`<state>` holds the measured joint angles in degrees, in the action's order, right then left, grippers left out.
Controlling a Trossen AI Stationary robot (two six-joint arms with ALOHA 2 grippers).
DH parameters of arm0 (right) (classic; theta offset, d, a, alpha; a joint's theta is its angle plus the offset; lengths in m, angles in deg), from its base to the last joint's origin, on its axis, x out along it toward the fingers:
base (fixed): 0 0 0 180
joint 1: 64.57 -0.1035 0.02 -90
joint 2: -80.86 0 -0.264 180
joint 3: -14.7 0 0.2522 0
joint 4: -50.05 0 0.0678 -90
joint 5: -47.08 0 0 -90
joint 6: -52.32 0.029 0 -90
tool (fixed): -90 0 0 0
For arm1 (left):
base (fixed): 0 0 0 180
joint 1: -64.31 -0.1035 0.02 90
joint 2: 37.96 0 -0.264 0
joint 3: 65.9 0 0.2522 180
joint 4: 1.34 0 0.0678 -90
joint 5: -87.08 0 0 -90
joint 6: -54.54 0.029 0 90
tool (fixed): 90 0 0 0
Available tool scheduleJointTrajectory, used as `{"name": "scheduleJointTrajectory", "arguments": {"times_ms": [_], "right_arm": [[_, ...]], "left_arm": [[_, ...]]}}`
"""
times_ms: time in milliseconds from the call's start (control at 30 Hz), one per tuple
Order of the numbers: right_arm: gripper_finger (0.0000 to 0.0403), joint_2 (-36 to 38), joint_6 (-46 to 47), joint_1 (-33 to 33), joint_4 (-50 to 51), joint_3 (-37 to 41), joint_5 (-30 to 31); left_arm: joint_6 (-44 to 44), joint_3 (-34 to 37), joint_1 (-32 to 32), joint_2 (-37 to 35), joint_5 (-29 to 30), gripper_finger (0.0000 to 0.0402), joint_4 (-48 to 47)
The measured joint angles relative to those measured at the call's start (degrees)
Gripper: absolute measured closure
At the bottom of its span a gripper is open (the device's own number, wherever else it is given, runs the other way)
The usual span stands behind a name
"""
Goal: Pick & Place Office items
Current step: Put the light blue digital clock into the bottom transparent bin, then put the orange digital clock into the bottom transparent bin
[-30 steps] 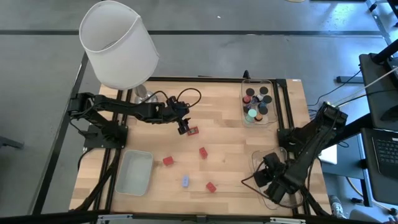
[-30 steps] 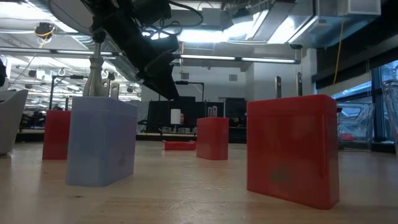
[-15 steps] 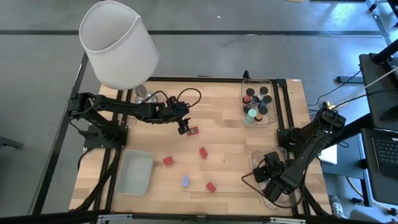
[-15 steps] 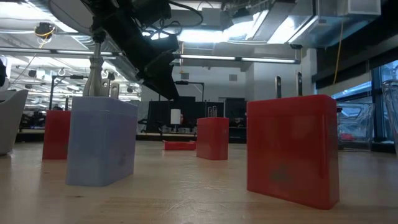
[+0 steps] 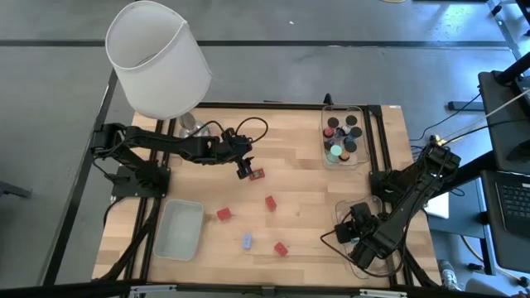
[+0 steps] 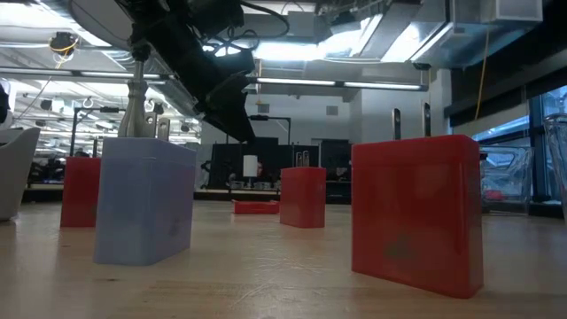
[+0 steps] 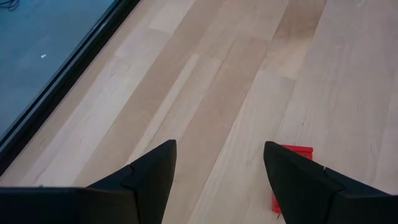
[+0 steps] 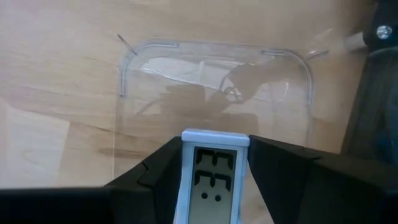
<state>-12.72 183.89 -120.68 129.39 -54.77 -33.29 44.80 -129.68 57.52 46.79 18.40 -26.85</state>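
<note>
Near edge of the wooden tabletop [image 5: 306, 211]: right pincer [image 8: 212, 163] hangs over a clear plastic tray [image 8: 214, 84] at the near right corner, clenched on a small white rectangular piece with dark squares on its face [image 8: 211, 177], held upright between both fingers above the tray floor. Tray shows nothing else in the wrist view.

Also near: frosted plastic tray [image 5: 179, 229] at near left. Small red block [image 5: 281, 247] and pale blue rectangular piece [image 5: 247, 241] stand close together near the front edge; in the low view the same pair fills the foreground, red [image 6: 416, 213] on one side, blue [image 6: 144, 201] on the other, both upright and apart.

Middle: two more small red blocks, one [image 5: 224, 213] just beside the frosted tray, one [image 5: 270, 202] toward centre, well apart.

Farther: left pincer [image 5: 243, 171] hovers over the tabletop, fingers [image 7: 146, 173] spread, grasping nothing. A flat red piece [image 5: 257, 175] lies just beside it, partly behind one finger in the left wrist view.

Far right: second clear tray [image 5: 343, 135] holding short dark cylinders [image 5: 341, 130] and one teal cylinder [image 5: 336, 151].

Far left corner: big white-shaded lamp [image 5: 157, 58].
</note>
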Motion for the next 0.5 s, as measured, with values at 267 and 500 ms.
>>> {"name": "scheduleJointTrajectory", "arguments": {"times_ms": [267,500], "right_arm": [[0.0219,0.00,-0.42,-0.02,0.01,0.00,0.18],[0.0177,0.00,-0.59,-0.02,0.01,0.00,-0.31]], "left_arm": [[0.00,0.00,0.00,0.00,0.00,0.0162,0.00],[0.00,0.00,0.00,0.00,0.00,0.0162,0.00]]}}
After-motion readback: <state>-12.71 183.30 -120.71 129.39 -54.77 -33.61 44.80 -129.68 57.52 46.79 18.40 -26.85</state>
